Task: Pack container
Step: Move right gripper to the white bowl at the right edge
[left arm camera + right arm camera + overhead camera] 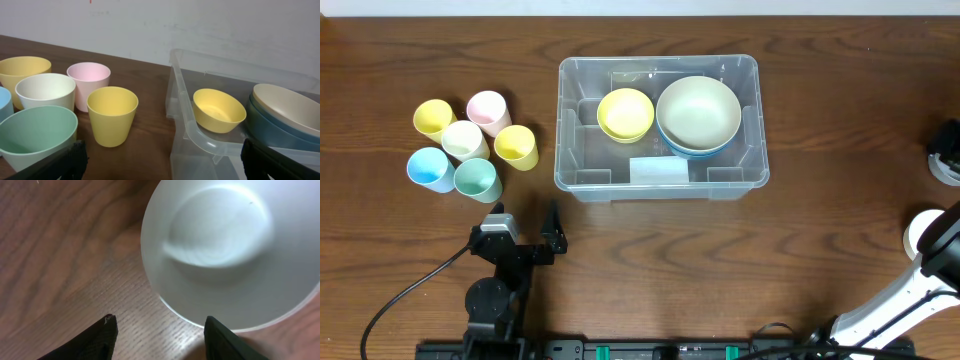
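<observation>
The container (578, 165), a clear bin with a white label, stands mid-table, and its near corner (192, 131) shows in the right half of the left wrist view. Inside it are a yellow bowl (625, 113) (219, 110) and a cream bowl (698, 110) (290, 107) nested in a blue bowl (267, 131). My left gripper (527, 225) (165, 167) stands open and empty in front of the bin's left corner. My right gripper (160, 330) is open low over the table at the far right. Its right fingertip (220, 335) is at the rim of a white bowl (220, 250) (918, 230).
Several cups cluster left of the bin: yellow (516, 146) (112, 115), pink (488, 110) (88, 82), cream (465, 140) (46, 92), green (478, 180) (35, 132), blue (430, 168) and another yellow (433, 118). My black right gripper is over a white bowl at the right edge.
</observation>
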Tool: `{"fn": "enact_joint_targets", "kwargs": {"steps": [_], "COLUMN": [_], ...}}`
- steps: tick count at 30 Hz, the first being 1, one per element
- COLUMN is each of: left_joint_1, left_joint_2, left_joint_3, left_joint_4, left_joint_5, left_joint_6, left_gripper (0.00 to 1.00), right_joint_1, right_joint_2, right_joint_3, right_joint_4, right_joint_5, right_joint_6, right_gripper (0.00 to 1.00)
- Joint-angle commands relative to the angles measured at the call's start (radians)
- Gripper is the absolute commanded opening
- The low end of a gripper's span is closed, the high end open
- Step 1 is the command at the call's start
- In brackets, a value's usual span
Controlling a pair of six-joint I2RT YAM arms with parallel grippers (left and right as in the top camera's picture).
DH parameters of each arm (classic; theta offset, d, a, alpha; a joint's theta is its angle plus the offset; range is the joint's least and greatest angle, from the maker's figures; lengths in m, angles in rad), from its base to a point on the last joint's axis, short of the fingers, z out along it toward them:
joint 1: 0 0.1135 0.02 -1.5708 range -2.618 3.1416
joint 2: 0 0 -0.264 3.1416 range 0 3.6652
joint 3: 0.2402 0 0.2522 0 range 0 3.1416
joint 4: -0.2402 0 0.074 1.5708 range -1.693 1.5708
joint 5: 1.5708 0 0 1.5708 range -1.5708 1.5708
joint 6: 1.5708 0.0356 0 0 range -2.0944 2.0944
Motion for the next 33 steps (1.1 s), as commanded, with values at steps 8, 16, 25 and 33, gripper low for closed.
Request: {"fn": "enact_joint_targets", "kwargs": {"steps": [8,16,25,33], "left_joint_1": [0.006,0.006,0.006,0.006], "left_joint_2": [-0.005,-0.005,-0.005,-0.005], "left_joint_3": [-0.019,-0.019,-0.019,-0.019], "left_joint_4": [-0.037,-0.037,-0.038,-0.037], "left_joint_5": [-0.015,-0.015,-0.015,-0.014], "left_joint_6": [0.017,0.018,0.018,0.018], "left_gripper": [0.98,0.98,0.98,0.98], "right_joint_1": [-0.005,-0.009,-0.023,-0.023], "right_joint_2": [0.002,0.006,0.044,0.053], "right_joint_3": [-0.048,-0.048,-0.048,-0.048], "right_joint_4": [0.031,0.039,0.066,0.086], "right_joint_5": [-0.025,-0.016,-0.013,0.003], "right_joint_6": [-0.056,-0.072,-0.11,-0.116], "right_gripper": [0.54,0.47,0.56,0.36]}}
